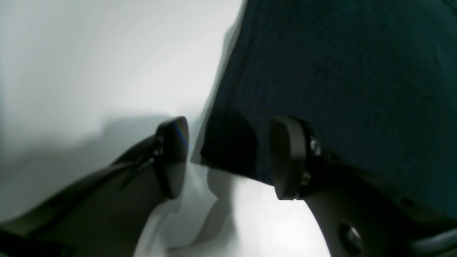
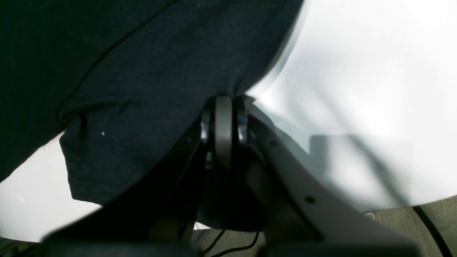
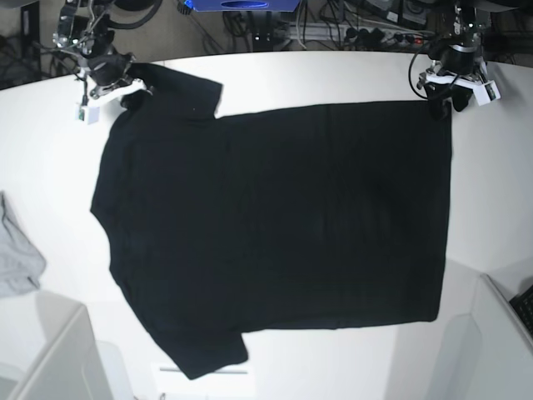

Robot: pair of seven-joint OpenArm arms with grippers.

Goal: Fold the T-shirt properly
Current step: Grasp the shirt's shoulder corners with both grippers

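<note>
Black T-shirt [image 3: 275,225] lies spread flat on white table [image 3: 50,167]. Right gripper [image 2: 224,107], fingers pressed together, pinches shirt edge by sleeve. Left gripper [image 1: 228,157], fingers apart, straddles hem corner w/o gripping.

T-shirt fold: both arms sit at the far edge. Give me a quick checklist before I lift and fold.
1. Right claw shut on the T-shirt edge: ok, its pads are pressed together with black cloth pinched at the tips.
2. Left claw gripping: not ok, it stands open around the shirt's corner.
3. Shirt spread flat on the table: ok, no large folds in the base view.
4. Near sleeve laid out: ok, it lies flat at the shirt's front corner.
5. Grey cloth apart from the shirt: ok, it lies at the table's edge.
6. Print side up or down: cannot tell, only plain black shows.
</note>
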